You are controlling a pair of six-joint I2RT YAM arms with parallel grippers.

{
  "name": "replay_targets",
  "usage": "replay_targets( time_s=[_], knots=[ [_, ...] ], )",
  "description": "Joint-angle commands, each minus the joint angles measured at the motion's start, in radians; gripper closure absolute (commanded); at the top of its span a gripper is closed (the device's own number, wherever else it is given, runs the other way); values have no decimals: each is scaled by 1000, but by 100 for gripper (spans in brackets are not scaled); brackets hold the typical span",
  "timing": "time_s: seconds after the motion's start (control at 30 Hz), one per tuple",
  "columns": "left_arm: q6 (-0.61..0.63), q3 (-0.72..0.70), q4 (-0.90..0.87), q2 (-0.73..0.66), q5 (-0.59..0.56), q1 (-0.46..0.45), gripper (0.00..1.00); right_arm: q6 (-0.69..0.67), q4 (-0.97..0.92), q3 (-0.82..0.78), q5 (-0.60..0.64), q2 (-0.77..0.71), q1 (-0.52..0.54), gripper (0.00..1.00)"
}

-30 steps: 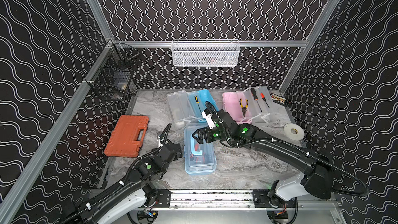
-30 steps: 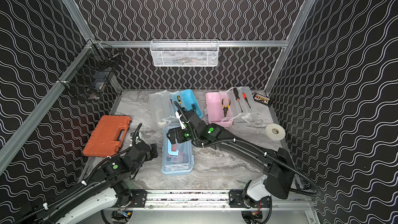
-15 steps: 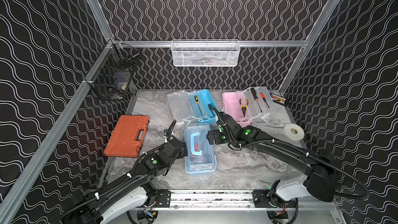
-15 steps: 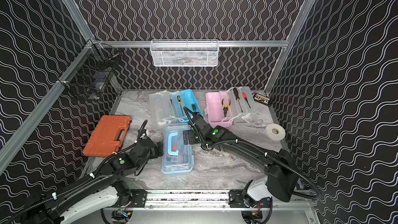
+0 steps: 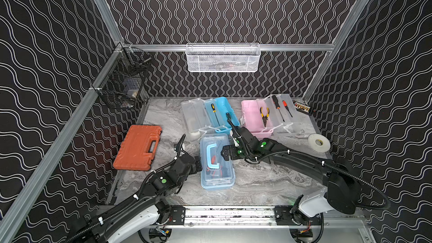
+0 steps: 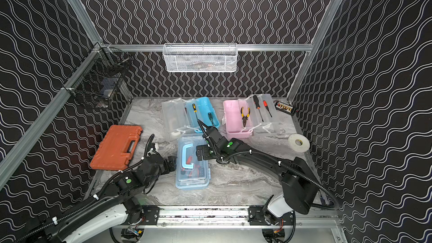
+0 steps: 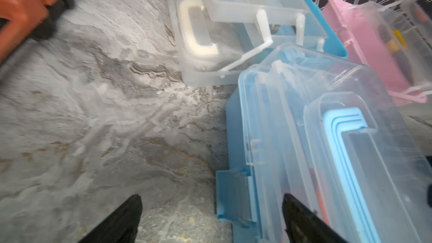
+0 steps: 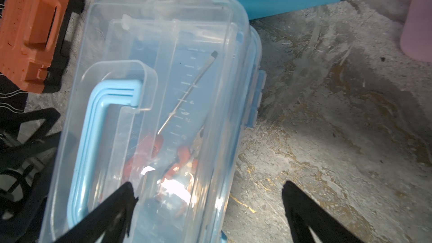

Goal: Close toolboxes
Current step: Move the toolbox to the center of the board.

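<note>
Both arms start at the near rail (image 5: pixel 233 213) and stretch forward, low over the table (image 5: pixel 257 183), elbows out and wrists bent inward toward the nearest toolbox (image 5: pixel 219 180). The left gripper (image 5: pixel 198 163) sits at that box's left side, its fingers spread wide and holding nothing. In the left wrist view one finger hangs over the table and the other over the clear lid (image 7: pixel 327 136), with a blue latch (image 7: pixel 233 195) between them. The right gripper (image 5: pixel 225 154) faces it from the box's right side, fingers equally wide apart, one above the lid and one above the table. This box's lid is down, with its handle (image 5: pixel 211 156) lying flat. Farther back, the blue toolbox (image 5: pixel 223 109) and the pink toolbox (image 5: pixel 252 115) lie open, lids folded out. An orange case (image 5: pixel 139 147) lies to the left.
</note>
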Motion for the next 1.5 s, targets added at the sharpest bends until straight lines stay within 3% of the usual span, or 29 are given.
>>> replay_targets(
  time_s=[0.0,0.27,0.7,0.83,1.0,1.23,1.33,1.47],
  knots=[
    [-27,-28,210,11,112,2,3,16,33,9,-15,1,1,1],
    [-78,-106,537,106,263,-1,8,14,14,24,-3,7,-1,2],
    [-121,-115,641,242,209,-94,12,-44,-116,74,87,10,-49,7],
    [-117,-86,615,289,153,-152,12,-93,-166,108,102,30,-61,9],
    [-103,-3,435,300,46,-205,11,-148,-249,144,150,68,-61,10],
    [-119,-1,298,234,-52,-209,10,-181,-256,84,159,9,-62,10],
    [-131,-20,276,208,-75,-208,9,-183,-271,69,178,9,-64,14],
    [-131,-54,306,193,-76,-206,7,-189,-288,60,212,19,-66,28]
  ],
)
